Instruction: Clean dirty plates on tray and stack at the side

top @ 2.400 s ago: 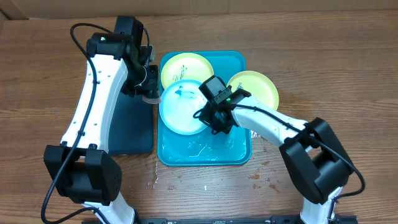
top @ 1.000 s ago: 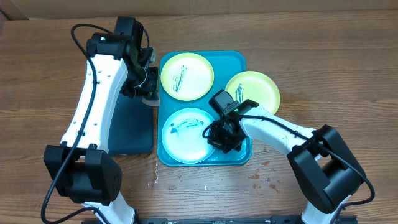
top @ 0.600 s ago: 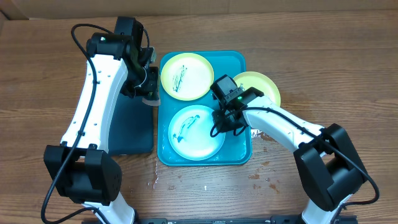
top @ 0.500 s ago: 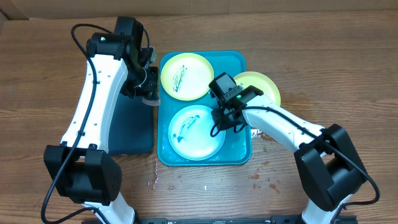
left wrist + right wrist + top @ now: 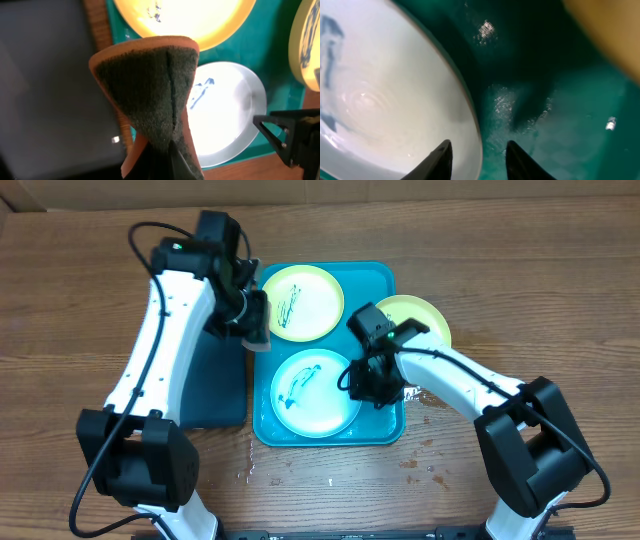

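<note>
The turquoise tray (image 5: 385,280) holds two plates: a scribbled one at the back (image 5: 300,302) and a white scribbled one at the front (image 5: 315,392). A third yellow-green plate (image 5: 412,318) rests on the tray's right rim. My left gripper (image 5: 255,330) is shut on an orange sponge with a dark green face (image 5: 155,90), above the tray's left edge. My right gripper (image 5: 480,160) is open, its fingers either side of the front plate's right rim (image 5: 385,100). It also shows in the overhead view (image 5: 372,385).
A black tray (image 5: 215,380) lies left of the turquoise tray, under the left arm. The turquoise tray floor (image 5: 555,110) is wet. Water drops (image 5: 420,455) mark the wood table in front of the tray.
The front plate, earlier held tilted by my right gripper, now lies flat in the tray. My left arm has swung right with the sponge toward the tray.
</note>
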Robot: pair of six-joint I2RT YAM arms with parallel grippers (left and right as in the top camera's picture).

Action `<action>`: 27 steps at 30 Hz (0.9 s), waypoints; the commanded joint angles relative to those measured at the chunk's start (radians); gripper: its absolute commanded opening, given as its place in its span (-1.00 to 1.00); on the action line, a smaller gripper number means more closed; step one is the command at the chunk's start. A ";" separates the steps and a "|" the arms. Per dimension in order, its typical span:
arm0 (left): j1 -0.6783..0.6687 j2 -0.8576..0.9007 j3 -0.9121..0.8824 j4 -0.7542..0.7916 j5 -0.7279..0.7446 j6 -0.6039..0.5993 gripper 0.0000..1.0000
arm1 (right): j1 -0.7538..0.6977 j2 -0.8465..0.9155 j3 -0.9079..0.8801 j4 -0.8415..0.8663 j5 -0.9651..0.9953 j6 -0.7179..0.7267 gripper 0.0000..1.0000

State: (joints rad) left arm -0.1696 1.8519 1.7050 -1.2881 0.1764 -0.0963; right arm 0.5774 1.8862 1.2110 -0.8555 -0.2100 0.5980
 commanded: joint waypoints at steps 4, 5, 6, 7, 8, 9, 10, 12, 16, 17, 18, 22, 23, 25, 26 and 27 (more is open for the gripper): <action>-0.077 -0.035 -0.159 0.122 0.032 0.006 -0.92 | -0.003 0.005 -0.093 0.099 -0.039 0.169 -0.92; -0.091 -0.035 -0.194 0.158 0.033 -0.006 -0.92 | -0.006 0.005 -0.093 0.100 -0.039 0.169 -0.92; -0.104 -0.035 -0.224 0.190 0.035 -0.017 -0.92 | -0.006 0.005 -0.093 0.102 -0.039 0.169 -0.92; -0.121 -0.035 -0.260 0.228 0.036 -0.030 -0.92 | -0.006 0.005 -0.093 0.103 -0.039 0.169 -0.92; -0.136 -0.035 -0.293 0.263 0.035 -0.040 -0.92 | -0.006 0.005 -0.093 0.101 -0.039 0.166 -0.92; -0.151 -0.035 -0.327 0.301 0.036 -0.045 -0.91 | -0.005 0.005 -0.093 0.100 -0.039 0.158 -0.92; -0.170 -0.035 -0.367 0.346 0.036 -0.054 -0.92 | -0.004 0.005 -0.093 0.099 -0.039 0.157 -0.92; -0.203 -0.034 -0.434 0.433 0.036 -0.066 -0.92 | -0.001 0.005 -0.093 0.099 -0.038 0.157 -0.92; -0.259 -0.034 -0.555 0.632 0.038 -0.075 -0.92 | -0.001 0.005 -0.093 0.099 -0.039 0.157 -0.92; -0.268 -0.034 -0.573 0.668 0.038 -0.086 -0.92 | -0.001 0.005 -0.093 0.099 -0.039 0.157 -0.92; -0.273 -0.034 -0.584 0.690 0.038 -0.094 -0.92 | -0.001 0.005 -0.093 0.099 -0.039 0.157 -0.92; -0.276 -0.021 -0.589 0.703 0.024 -0.111 -0.92 | -0.001 0.005 -0.093 0.099 -0.039 0.157 -0.92; -0.274 -0.014 -0.589 0.697 0.000 -0.111 -0.92 | -0.001 0.005 -0.093 0.098 -0.039 0.157 -0.92; -0.270 0.003 -0.589 0.675 -0.058 -0.111 -0.92 | -0.001 0.005 -0.093 0.098 -0.039 0.157 -0.92; -0.268 0.014 -0.589 0.657 -0.089 -0.111 -0.92 | -0.001 0.005 -0.093 0.096 -0.039 0.157 -0.92; -0.264 0.027 -0.589 0.639 -0.120 -0.111 -0.92 | -0.001 0.005 -0.093 0.095 -0.039 0.157 -0.92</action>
State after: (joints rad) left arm -0.4397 1.8458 1.1320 -0.6151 0.1596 -0.1886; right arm 0.5720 1.8824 1.1355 -0.7601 -0.2733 0.7403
